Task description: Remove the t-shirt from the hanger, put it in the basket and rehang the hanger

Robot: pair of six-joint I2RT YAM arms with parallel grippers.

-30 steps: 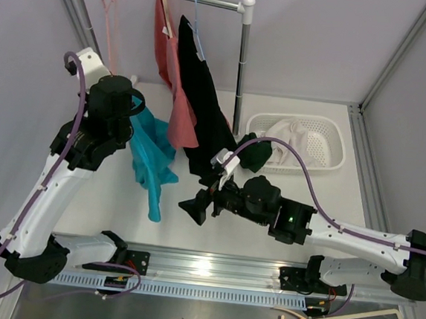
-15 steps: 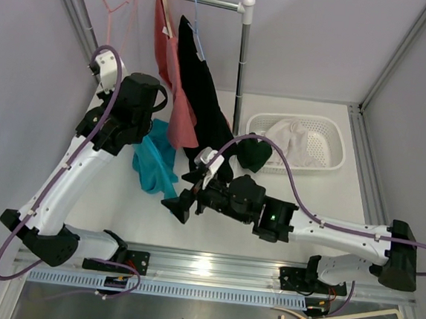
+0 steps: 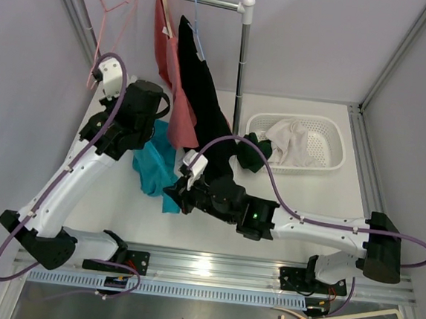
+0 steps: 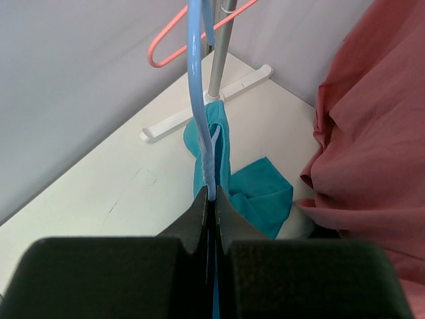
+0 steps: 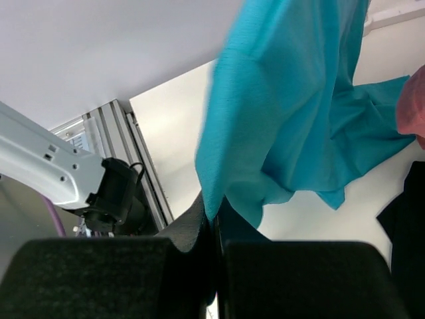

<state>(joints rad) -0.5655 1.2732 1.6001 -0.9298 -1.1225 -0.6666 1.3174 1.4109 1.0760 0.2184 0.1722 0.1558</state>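
T-shirt [image 3: 154,171] left of basket [image 3: 331,156] (apparently touching table [image 3: 344,195]).

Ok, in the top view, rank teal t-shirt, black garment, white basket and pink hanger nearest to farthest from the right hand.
1. teal t-shirt, gripped by right hand
2. black garment, just behind
3. white basket, right side
4. pink hanger, far left

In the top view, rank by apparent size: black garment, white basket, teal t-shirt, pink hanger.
1. The black garment and white basket look about alike. The garment hangs nearer the camera, so they are left unranked.
2. The teal t-shirt, partly hidden.
3. The pink hanger.
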